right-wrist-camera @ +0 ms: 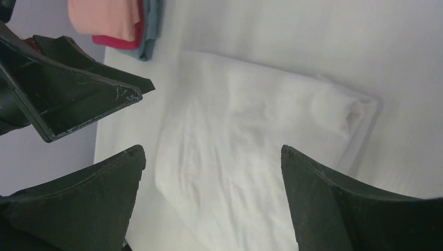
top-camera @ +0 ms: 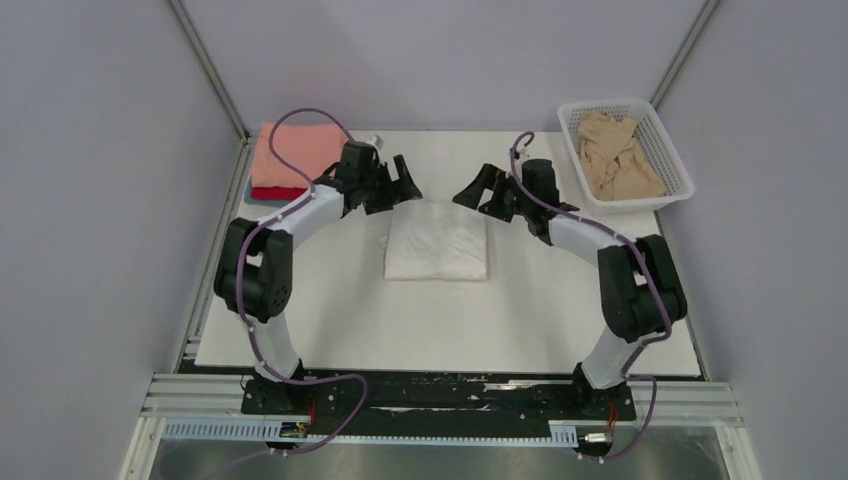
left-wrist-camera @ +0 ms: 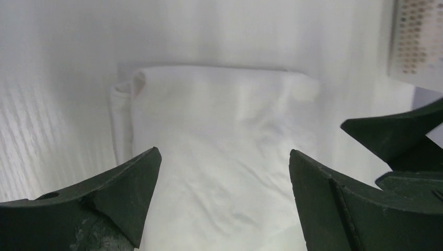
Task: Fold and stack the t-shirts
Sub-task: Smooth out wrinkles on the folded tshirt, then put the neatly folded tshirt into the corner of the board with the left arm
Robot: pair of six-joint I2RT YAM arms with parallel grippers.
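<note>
Bench: white, fills mid-frame in the top view.
White shirt: folded into a rough rectangle, flat at bench centre, slightly rumpled.
Basket: upper right, with a beige shirt crumpled inside.
Stack at upper left bench corner: pink shirt on top, red shirt under it, grey-blue shirt at the bottom, all folded.
Left tool: fingers spread, nothing between them, hovering at the white shirt's upper-left corner.
Right tool: fingers spread, empty, at the upper-right corner, facing the left tool.
</note>
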